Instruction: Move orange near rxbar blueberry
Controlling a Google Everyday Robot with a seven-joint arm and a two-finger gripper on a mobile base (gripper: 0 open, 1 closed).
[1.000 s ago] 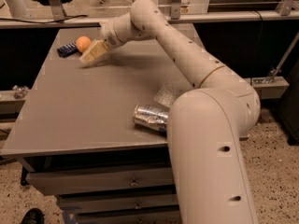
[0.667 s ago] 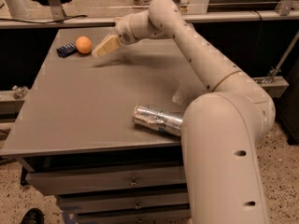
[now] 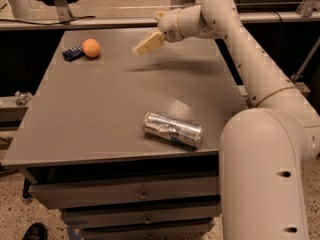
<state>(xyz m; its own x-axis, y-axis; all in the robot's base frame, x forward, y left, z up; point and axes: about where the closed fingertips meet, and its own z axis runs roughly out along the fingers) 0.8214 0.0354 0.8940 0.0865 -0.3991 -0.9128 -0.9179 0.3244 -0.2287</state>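
The orange [image 3: 91, 48] sits on the grey table [image 3: 100, 114] at its far left corner. The rxbar blueberry [image 3: 73, 52], a small dark blue bar, lies right beside the orange on its left, touching or nearly touching it. My gripper [image 3: 147, 44] hangs above the far middle of the table, to the right of the orange and well apart from it. It holds nothing.
A silver and blue drink can [image 3: 172, 129] lies on its side near the table's front edge. My arm [image 3: 240, 44] reaches over the table's right side. Drawers [image 3: 135, 196] sit under the table. A railing [image 3: 100, 21] runs behind.
My gripper has moved right and up, away from the orange. The orange stays beside the blue bar.
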